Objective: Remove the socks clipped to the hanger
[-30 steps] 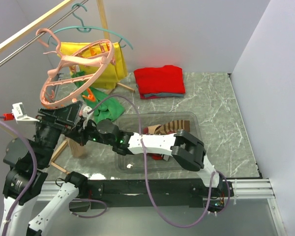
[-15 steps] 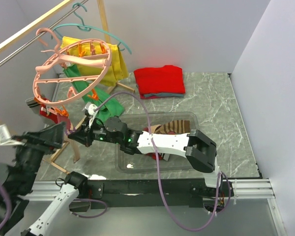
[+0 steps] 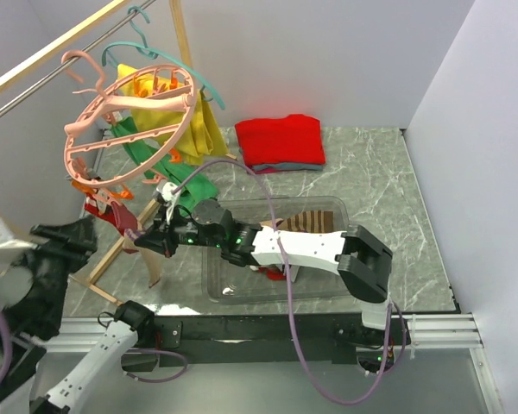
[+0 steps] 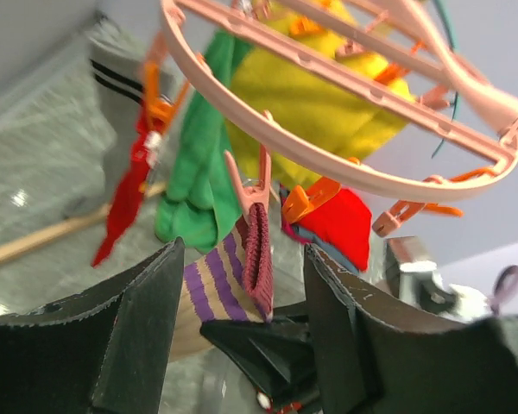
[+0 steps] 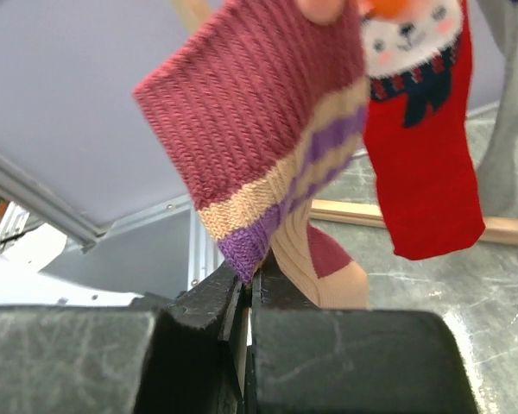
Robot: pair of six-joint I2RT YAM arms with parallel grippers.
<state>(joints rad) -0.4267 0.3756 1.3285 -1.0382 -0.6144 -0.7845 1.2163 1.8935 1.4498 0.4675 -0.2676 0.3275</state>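
The pink ring hanger (image 3: 129, 121) hung tilted from the rail above the surface's far left corner, with orange and pink clips along its rim. One clip held a maroon, tan and purple striped sock (image 5: 268, 164), and a red sock (image 5: 423, 147) with a white figure dangled beside it. The right gripper (image 5: 249, 293) was clamped on the striped sock's purple band. The left gripper (image 4: 242, 254) stood parted, holding nothing. The grey marbled surface (image 3: 371, 190) carried a clear bin (image 3: 341, 211) and, at its far edge, a folded red garment (image 3: 281, 142). White walls enclosed it.
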